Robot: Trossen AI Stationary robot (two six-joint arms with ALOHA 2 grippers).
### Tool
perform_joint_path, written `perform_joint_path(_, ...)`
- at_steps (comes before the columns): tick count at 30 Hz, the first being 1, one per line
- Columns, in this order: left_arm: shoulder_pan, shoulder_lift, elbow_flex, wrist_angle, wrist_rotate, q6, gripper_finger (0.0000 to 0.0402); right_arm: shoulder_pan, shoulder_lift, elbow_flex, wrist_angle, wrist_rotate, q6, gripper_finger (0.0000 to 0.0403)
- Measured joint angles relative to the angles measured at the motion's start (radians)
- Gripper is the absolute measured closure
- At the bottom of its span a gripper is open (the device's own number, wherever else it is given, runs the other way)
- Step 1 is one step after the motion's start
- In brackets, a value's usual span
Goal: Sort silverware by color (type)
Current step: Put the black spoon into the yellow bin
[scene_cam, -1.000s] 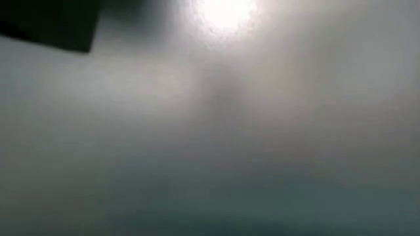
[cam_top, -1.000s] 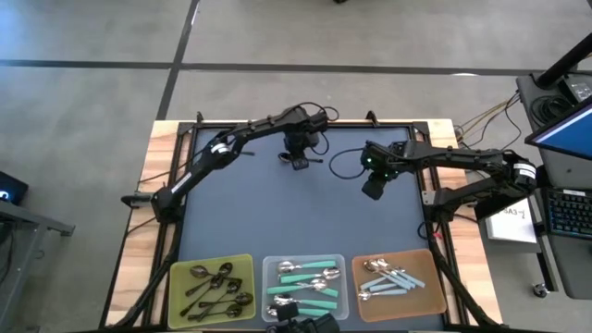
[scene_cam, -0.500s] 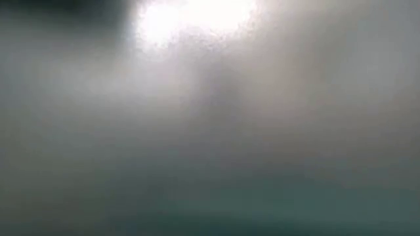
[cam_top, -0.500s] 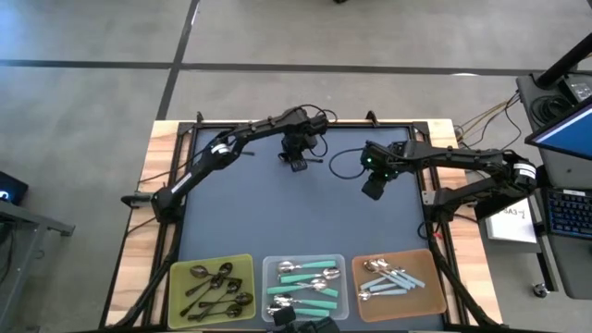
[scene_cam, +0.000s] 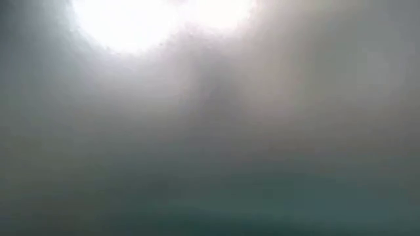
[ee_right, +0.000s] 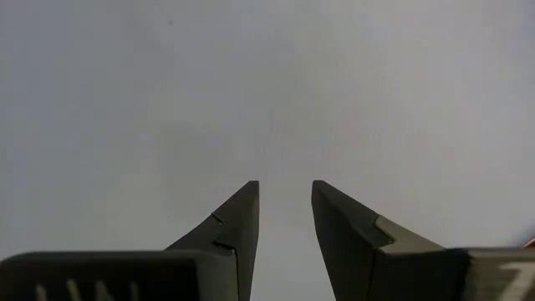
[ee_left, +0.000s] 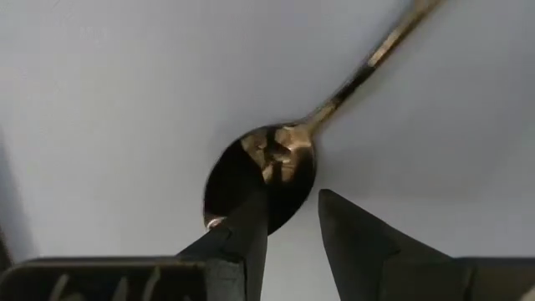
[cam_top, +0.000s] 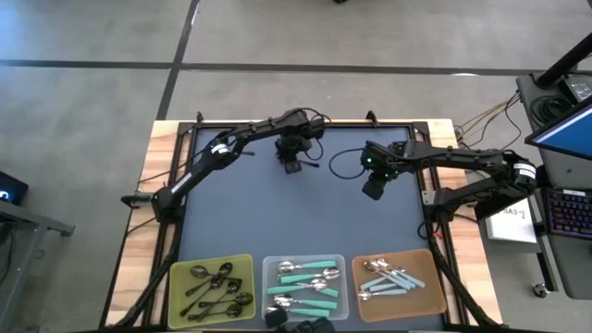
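Observation:
One dark all-metal spoon [ee_left: 276,163] lies on the dark mat near the table's far edge, its thin handle [ee_left: 393,38] pointing away from my left gripper; in the high view it shows as a thin dark line [cam_top: 313,163]. My left gripper [ee_left: 288,196] points down just over the spoon's bowl, open, with one fingertip [ee_left: 251,217] in front of the bowl and the other beside it. My right gripper [cam_top: 372,191] hangs open over bare mat right of centre, nothing between its fingers [ee_right: 284,196]. Other silverware lies sorted in three trays at the near edge. My left gripper comes at the spoon from above, pointing down. One fingertip covers the near edge of the bowl [ee_left: 238,180]. Whether it touches the bowl, I cannot tell. The spoon lies flat on the mat.
At the near edge stand an olive tray [cam_top: 181,289] with dark spoons, a clear tray [cam_top: 268,268] with teal-handled spoons and a brown tray [cam_top: 435,277] with light-blue-handled spoons. A black cable [cam_top: 340,166] loops above the mat between the arms. The low view is only blur.
My left gripper has tipped a little and shifted slightly toward the table's left over the spoon, its fingers as far apart as before.

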Motion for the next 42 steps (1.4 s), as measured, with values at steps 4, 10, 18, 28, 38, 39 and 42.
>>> perform_joint_path(4,0.001,0.000,-0.003,-0.050,0.024,-0.001,0.0310,0.000,0.000,0.000,0.000,0.000,0.000,0.0300)
perform_joint_path(10,-0.001,-0.002,-0.036,-0.058,0.024,-0.068,0.0310,0.000,0.000,0.000,0.000,0.000,0.010,0.0300)
perform_joint_path(18,-0.008,-0.007,-0.039,-0.057,0.027,-0.089,0.0310,0.000,0.000,0.000,0.000,0.000,-0.015,0.0300)
perform_joint_path(28,-0.029,-0.051,-0.039,0.020,0.035,-0.058,0.0310,0.000,0.000,0.000,0.000,0.000,-0.037,0.0300)
perform_joint_path(38,-0.061,-0.116,-0.056,0.103,0.072,-0.165,0.0310,0.000,0.000,0.000,0.001,0.000,-0.053,0.0300)
perform_joint_path(39,-0.061,-0.116,-0.065,0.125,0.069,-0.179,0.0310,0.000,0.000,0.000,0.001,0.000,-0.053,0.0300)
perform_joint_path(42,-0.061,-0.120,-0.114,0.194,0.050,-0.217,0.0310,0.000,0.000,0.000,0.001,0.000,-0.053,0.0300)
